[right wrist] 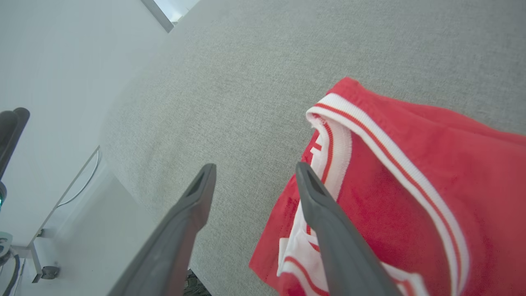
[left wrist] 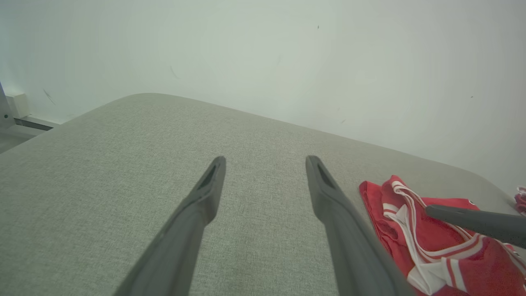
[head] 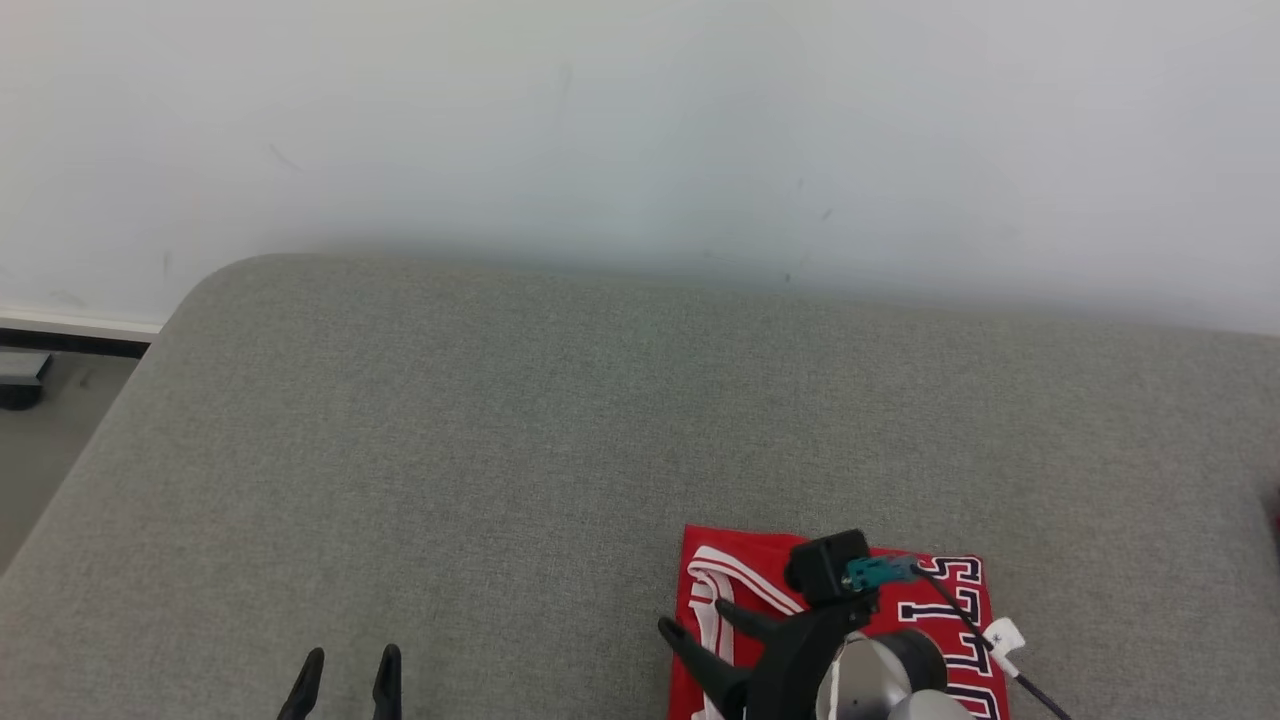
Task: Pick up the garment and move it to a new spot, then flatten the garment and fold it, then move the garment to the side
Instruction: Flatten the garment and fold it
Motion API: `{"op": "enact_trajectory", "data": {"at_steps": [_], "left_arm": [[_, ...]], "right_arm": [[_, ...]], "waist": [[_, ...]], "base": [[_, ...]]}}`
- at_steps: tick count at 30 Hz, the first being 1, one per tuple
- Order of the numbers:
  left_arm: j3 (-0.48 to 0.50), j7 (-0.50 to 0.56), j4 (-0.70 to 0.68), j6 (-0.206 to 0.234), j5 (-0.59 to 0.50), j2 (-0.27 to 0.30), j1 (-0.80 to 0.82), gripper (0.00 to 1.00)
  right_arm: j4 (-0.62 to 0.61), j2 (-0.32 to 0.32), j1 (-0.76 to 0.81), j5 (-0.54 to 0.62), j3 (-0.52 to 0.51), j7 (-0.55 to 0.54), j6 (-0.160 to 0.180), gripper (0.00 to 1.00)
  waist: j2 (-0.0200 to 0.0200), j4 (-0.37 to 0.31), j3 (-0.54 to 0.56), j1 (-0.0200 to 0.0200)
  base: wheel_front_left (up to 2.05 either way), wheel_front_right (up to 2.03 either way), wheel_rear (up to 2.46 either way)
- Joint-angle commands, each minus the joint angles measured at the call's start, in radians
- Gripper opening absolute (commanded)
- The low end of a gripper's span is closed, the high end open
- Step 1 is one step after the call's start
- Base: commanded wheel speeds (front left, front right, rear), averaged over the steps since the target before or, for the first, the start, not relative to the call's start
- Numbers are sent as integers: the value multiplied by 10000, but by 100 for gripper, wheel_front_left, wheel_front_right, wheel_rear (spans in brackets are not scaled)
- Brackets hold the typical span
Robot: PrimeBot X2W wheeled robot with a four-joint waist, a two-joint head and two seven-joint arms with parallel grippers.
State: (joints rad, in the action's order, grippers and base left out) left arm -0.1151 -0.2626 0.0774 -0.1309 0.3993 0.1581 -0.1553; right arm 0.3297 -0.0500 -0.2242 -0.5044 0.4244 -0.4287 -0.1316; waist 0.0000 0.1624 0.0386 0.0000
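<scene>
1. A grey fabric-covered surface (head: 500, 450) with a rounded corner at 10 o'clock was recorded in front of a pale wall (head: 640, 120). A strip of floor (head: 40, 470) was noted at 9 o'clock in the head view.
2. The garment (head: 740, 550), a red jersey with white striped trim and dark, white-edged lettering, was found folded into a compact rectangle. It lay on the surface at about 5 o'clock in the head view, close to the near edge.
3. The right gripper (head: 695, 618) was seen over the garment's left part, fingers aimed toward 10 o'clock and held apart, with no cloth clamped between them.
4. In the right wrist view, one finger of the right gripper (right wrist: 255, 166) was seen over the garment (right wrist: 411, 164) at its trimmed edge and the other over bare surface. There was no contact.
5. The left gripper (head: 350, 665) was logged at 7 o'clock in the head view, fingers spread and pointing to 12 o'clock, well apart from the garment.
6. In the left wrist view, the left gripper (left wrist: 266, 160) was seen over bare surface, and the garment (left wrist: 435, 234) was noted at 4 o'clock.
</scene>
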Motion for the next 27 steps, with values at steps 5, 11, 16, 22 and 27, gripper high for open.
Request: {"op": "enact_trajectory", "data": {"at_steps": [5, 11, 16, 22, 27], "left_arm": [[118, -32, -42, 13, 28, 16, -126, 100], [134, -32, -61, 13, 60, 0, -180, 100], [181, -32, -23, 13, 101, -19, -209, 100], [437, -32, -50, 13, 60, -91, -239, 100], [885, -32, 28, 13, -190, -248, -277, 100]], "right_arm": [[-925, -13, 415, 794, -1365, 288, 23, 100], [-1914, -64, 1523, 2778, -3837, -55, 23, 100], [-2687, -34, 2518, 3914, -5532, 658, 23, 100], [-2811, -14, 3334, 4586, -6098, 2621, 23, 100], [-2302, -9, 3661, 4686, -6129, 4553, 23, 100]], "waist": [[0, -140, 97, 0], [0, -282, 142, 0], [0, -418, 241, 0], [0, -697, 331, 0], [0, -995, 452, 0]], "base": [[0, 0, 0], [0, 0, 0], [0, 0, 0], [0, 0, 0], [0, 0, 0]]}}
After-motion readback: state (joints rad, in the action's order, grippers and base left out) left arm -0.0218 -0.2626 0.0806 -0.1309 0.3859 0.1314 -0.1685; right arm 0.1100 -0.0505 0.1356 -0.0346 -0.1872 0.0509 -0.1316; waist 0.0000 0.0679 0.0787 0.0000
